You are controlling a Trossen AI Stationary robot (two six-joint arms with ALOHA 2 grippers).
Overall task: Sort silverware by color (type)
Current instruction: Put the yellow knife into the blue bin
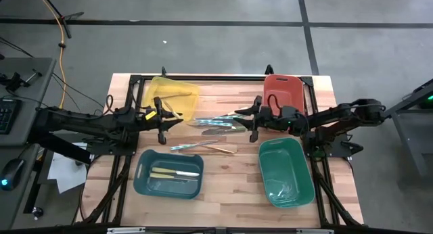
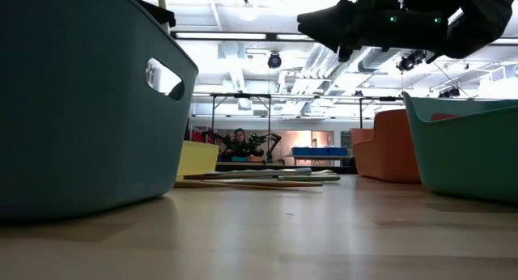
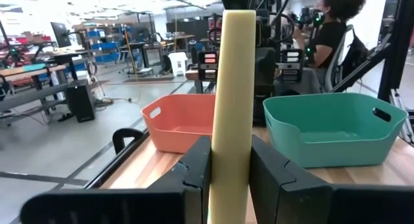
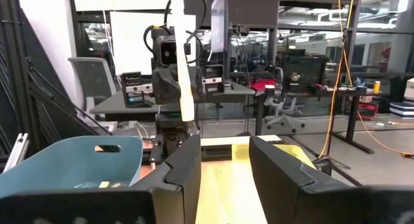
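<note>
My left gripper [image 1: 164, 119] sits near the yellow bin [image 1: 174, 95], shut on a cream-yellow utensil [image 3: 231, 101] that stands upright in it; the right wrist view shows that utensil [image 4: 185, 68] from across the table. My right gripper [image 1: 252, 120] hovers open by the red bin [image 1: 284, 92], and nothing lies between its fingers [image 4: 184, 172]. Loose silverware lies flat on the table between the two grippers: shiny and teal-tinted pieces [image 1: 218, 122], one more shiny piece [image 1: 188, 147] and a gold-tan one [image 1: 220, 149]. The low view shows this pile [image 2: 259, 179] lying flat. My left gripper pinches the cream-yellow utensil's flat handle [image 3: 230, 162] between its two fingers [image 3: 194, 179]. The fingers are level and point toward the table's right. The utensil stands upright across them, with most of its length above; the part below is hidden by the fingers.
A blue-teal bin [image 1: 169, 173] near the front holds cream-yellow utensils [image 1: 174, 173]. A green bin [image 1: 286, 172] front right holds teal-tinted pieces [image 1: 284, 189]. A black frame [image 1: 203, 78] runs along the table's far edge. A person [image 3: 326, 36] sits beyond the table.
</note>
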